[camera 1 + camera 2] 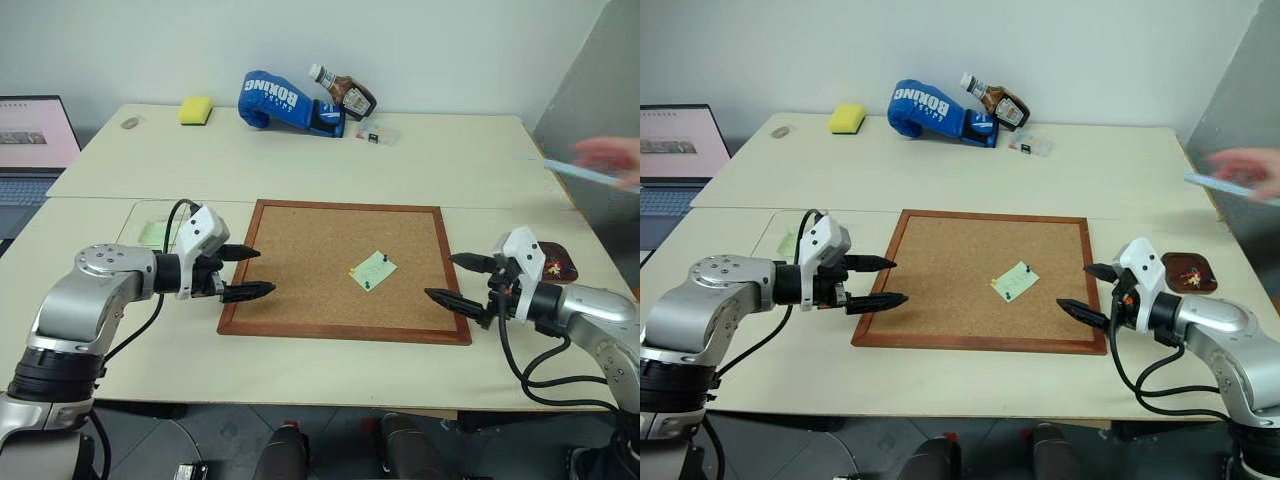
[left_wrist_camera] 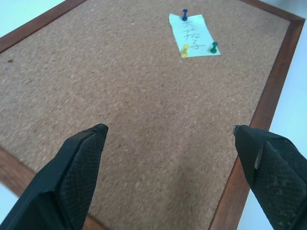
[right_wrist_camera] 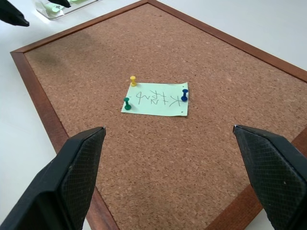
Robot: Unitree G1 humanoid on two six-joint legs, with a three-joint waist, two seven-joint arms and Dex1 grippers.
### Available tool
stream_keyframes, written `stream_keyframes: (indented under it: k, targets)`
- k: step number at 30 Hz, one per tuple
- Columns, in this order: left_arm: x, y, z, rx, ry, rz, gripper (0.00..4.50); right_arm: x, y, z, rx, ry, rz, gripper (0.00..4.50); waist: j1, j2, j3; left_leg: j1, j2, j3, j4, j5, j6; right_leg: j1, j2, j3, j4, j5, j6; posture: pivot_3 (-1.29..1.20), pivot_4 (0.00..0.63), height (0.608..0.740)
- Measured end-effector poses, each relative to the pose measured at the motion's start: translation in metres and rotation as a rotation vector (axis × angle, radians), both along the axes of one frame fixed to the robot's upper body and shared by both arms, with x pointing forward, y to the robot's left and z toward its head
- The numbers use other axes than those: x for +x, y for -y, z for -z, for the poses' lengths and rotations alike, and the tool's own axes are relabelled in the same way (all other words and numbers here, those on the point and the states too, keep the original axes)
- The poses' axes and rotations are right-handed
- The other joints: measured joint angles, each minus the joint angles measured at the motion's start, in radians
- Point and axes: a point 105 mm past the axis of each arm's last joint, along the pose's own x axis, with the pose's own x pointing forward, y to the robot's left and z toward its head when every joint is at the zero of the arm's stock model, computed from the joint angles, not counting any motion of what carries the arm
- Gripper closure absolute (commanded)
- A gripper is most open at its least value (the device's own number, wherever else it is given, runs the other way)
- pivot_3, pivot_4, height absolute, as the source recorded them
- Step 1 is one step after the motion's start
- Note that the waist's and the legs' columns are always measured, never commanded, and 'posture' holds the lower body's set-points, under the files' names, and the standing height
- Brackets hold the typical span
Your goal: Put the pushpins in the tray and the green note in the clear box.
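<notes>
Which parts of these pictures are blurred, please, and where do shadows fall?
Right eye view: the person's hand at the edge is motion-blurred. Left wrist view: a soft shadow lies on the corkboard between the fingers. Right wrist view: the note and pushpins look sharp.

My head cameras look down over the whole desk [image 1: 300,165]; my wrist cameras look closely from opposite sides at the corkboard [image 2: 120,96], which all share.
</notes>
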Motion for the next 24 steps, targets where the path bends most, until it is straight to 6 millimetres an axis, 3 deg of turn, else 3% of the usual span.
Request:
stream_keyframes:
  k: [24]
  targets:
    - [0.0017,0.0052,-0.0003,-0.032,-0.006,0.003,0.03,0.0014,0.001,-0.0011,-0.006,0.007,0.009,0.0,0.001,0.0,0.0,0.0,0.0,0.0,0.0,0.0,0.0,0.0,0.0,0.0,0.001,0.0,0.0,0.0,0.15,0.74]
